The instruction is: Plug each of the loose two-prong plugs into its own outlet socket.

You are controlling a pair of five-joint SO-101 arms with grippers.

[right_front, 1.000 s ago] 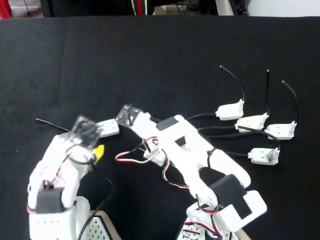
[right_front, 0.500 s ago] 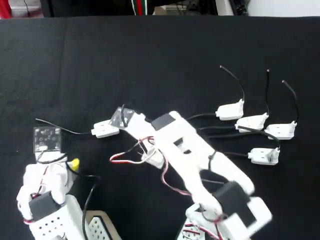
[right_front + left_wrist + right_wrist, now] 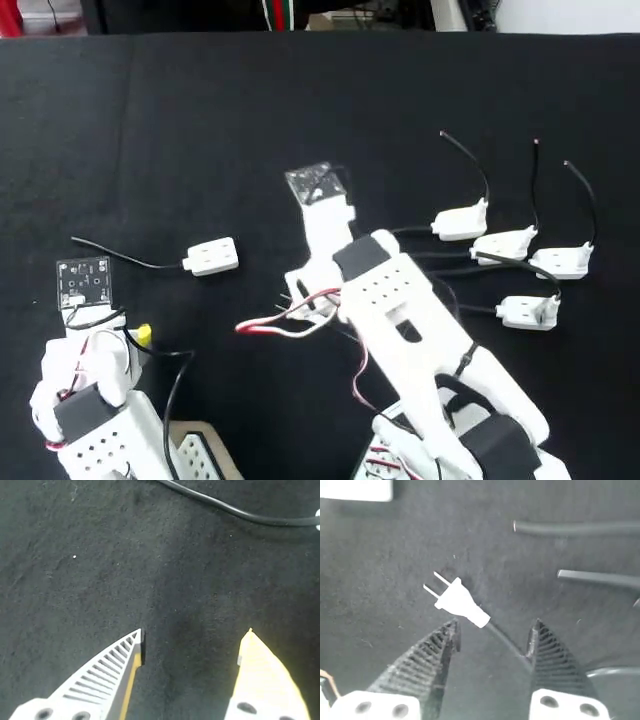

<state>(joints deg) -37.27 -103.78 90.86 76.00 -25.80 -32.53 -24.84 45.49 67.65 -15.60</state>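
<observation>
White two-prong plug lying flat, loose; white outlet socket apart, seemingly unfilled.

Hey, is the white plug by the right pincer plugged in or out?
Out. The plug lies on the black table with both prongs bare, just ahead of the open right pincer.

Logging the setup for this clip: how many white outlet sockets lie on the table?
5. Lone socket left of centre; on the right, rear socket, second socket, third socket, front socket. The right arm may hide others.
</observation>
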